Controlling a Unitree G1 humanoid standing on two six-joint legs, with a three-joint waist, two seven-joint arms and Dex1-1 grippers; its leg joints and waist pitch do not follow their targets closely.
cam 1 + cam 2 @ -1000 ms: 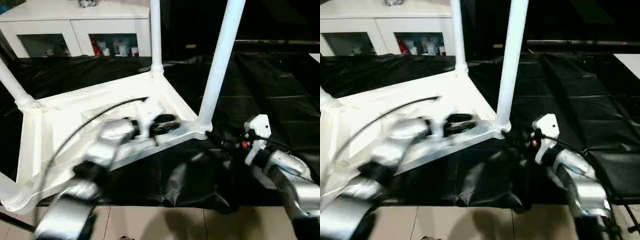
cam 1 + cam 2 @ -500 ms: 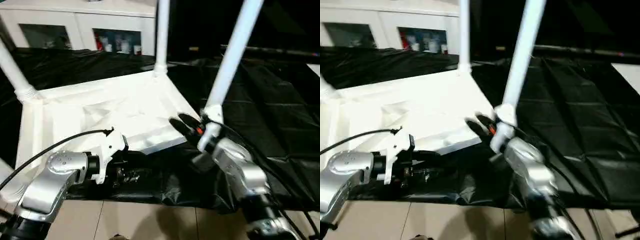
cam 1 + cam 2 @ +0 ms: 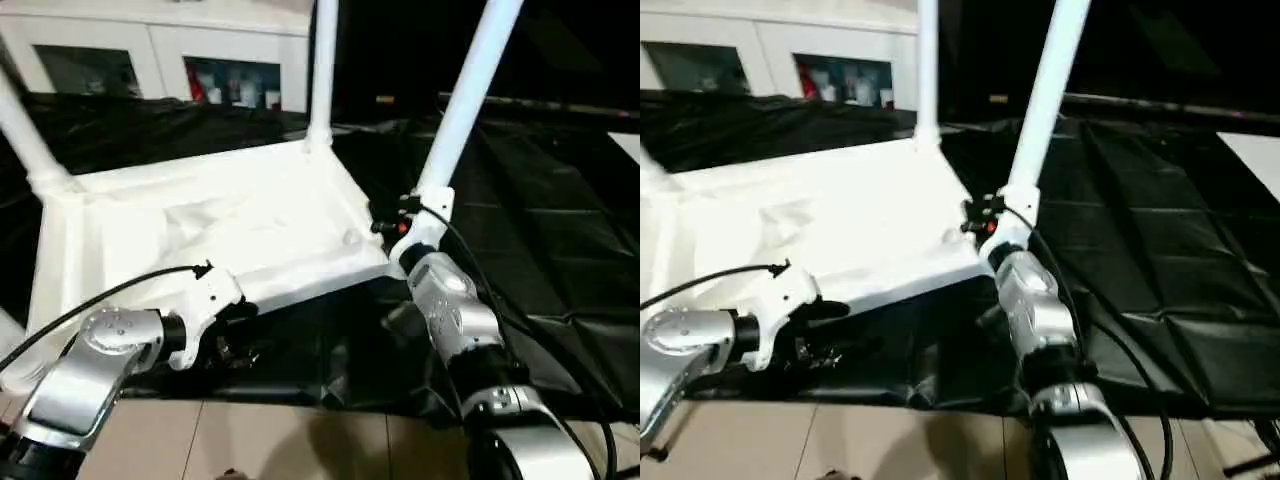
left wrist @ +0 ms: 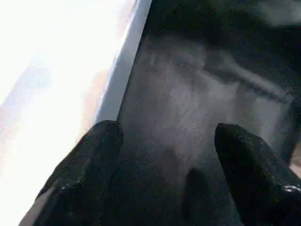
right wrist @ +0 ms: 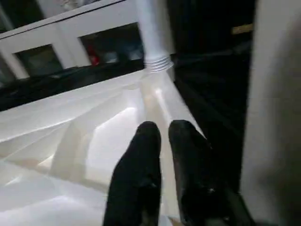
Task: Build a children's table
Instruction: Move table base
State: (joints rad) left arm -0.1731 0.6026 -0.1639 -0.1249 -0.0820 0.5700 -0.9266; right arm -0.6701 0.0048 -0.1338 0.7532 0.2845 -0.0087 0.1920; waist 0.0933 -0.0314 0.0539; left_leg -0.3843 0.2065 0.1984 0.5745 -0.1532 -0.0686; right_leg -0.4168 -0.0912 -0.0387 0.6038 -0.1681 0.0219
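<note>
Lying upside down on crinkled black sheeting (image 3: 540, 230), the white plastic tabletop (image 3: 200, 225) shows its ribbed underside, long axis running left to right. The near left leg (image 3: 8, 335) is mostly cut off; three smooth round legs stand upright, tops cropped: left (image 3: 25, 135), back (image 3: 322, 70), right (image 3: 465, 95). The left gripper (image 4: 164, 160) hangs spread beside the near edge. The right gripper (image 5: 162, 141), fingers nearly pressed together and pinching nothing, hovers by the right leg's socket.
</note>
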